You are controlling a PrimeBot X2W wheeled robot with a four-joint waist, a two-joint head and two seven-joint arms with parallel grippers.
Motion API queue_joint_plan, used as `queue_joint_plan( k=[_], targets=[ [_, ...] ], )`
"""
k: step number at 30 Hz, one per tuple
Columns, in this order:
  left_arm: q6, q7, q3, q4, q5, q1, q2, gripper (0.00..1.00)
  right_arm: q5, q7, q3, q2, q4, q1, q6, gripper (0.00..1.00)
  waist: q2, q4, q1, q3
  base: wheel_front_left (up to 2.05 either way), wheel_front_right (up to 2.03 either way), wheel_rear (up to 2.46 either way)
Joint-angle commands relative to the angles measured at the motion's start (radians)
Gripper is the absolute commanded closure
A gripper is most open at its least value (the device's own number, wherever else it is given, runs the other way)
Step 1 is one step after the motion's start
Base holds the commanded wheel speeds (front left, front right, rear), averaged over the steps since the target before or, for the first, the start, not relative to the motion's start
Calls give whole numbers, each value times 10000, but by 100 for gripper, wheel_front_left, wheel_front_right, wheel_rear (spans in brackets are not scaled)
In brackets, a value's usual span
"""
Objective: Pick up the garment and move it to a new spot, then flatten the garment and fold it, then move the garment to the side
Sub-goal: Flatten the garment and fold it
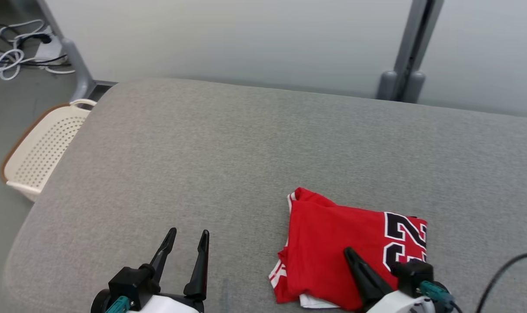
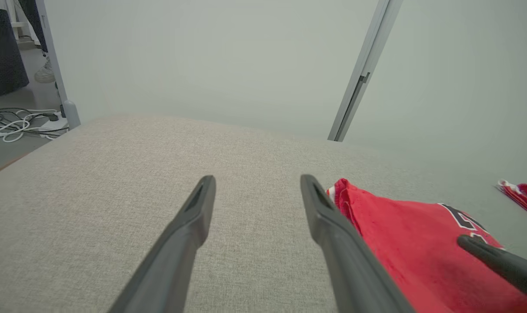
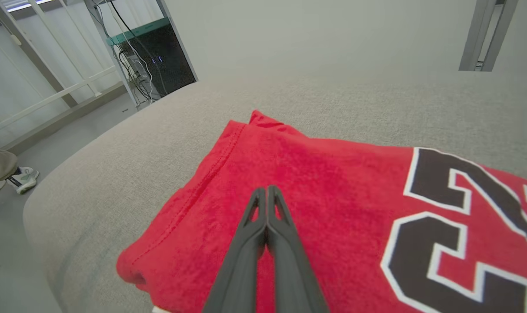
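Note:
The garment (image 1: 346, 248) is a red jersey with black, white-edged numerals, folded into a compact rectangle on the grey cushioned surface (image 1: 228, 165) at the front right. It shows too in the left wrist view (image 2: 411, 243) and the right wrist view (image 3: 333, 195). My right gripper (image 1: 348, 253) hovers over the jersey's near part, its two fingers pressed together with nothing between them (image 3: 266, 191). To the left of the jersey, my left gripper (image 1: 188, 237) stands open above bare cushion, fingers spread (image 2: 257, 182).
A cream perforated basket (image 1: 41, 148) sits on the floor off the cushion's left edge. Cables (image 1: 15, 52) lie on the floor at the far left. A grey post (image 1: 405, 56) rises behind the cushion. A person's shoes (image 3: 11, 182) stand on the floor.

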Motion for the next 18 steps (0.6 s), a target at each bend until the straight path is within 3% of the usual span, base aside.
queue_joint_plan(
  k=[1,8,18],
  targets=[
    [-36,-36,54,6,76,-164,4,0,125,-102,256,-55,375,-274,20,100,-1,292,0,46,0,0,0],
    [-80,-36,155,-37,125,-161,-54,0,468,-231,1494,-53,1958,-1023,20,100,-1,853,0,140,0,0,0],
    [-178,-37,324,33,226,-153,-188,0,1256,-270,3364,-56,2839,-1369,20,100,-1,1105,0,240,0,0,0]
  ],
)
